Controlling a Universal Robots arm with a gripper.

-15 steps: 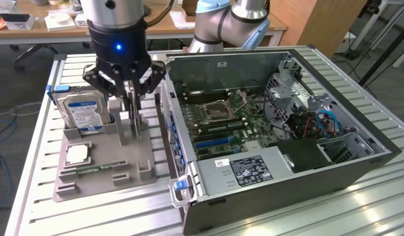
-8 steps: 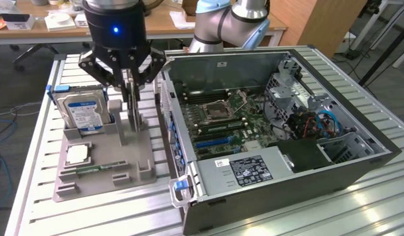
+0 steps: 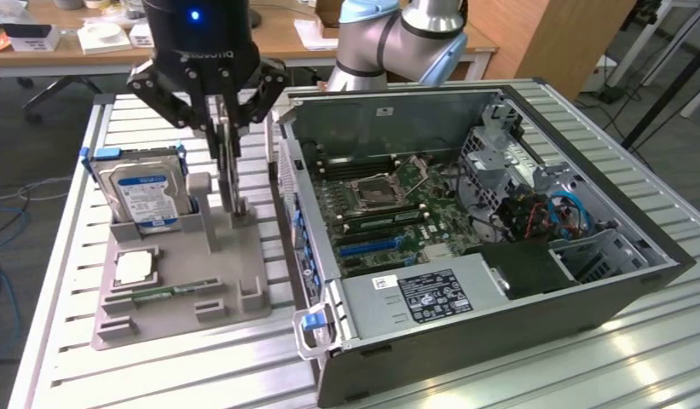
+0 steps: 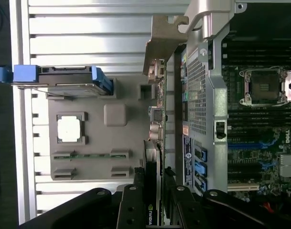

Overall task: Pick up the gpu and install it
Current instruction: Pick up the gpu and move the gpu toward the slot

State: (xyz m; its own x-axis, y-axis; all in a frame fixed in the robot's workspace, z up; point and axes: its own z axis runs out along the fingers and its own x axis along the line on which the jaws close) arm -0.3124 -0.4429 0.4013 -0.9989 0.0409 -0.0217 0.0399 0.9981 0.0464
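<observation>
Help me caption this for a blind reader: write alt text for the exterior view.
A robot gripper holds the gpu, a thin dark card, upright over a grey parts holder that also carries a blue-labelled hard drive. At the exterior view's right, an open computer case lies on the slatted metal table, motherboard exposed.

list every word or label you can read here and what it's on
"ROBOTIQ", upside down, on the body of the tool
"NVIDIA", on the gpu, at the end held by the tool
blue label on the hard drive: too small to read
black label in the computer case: too small to read
</observation>
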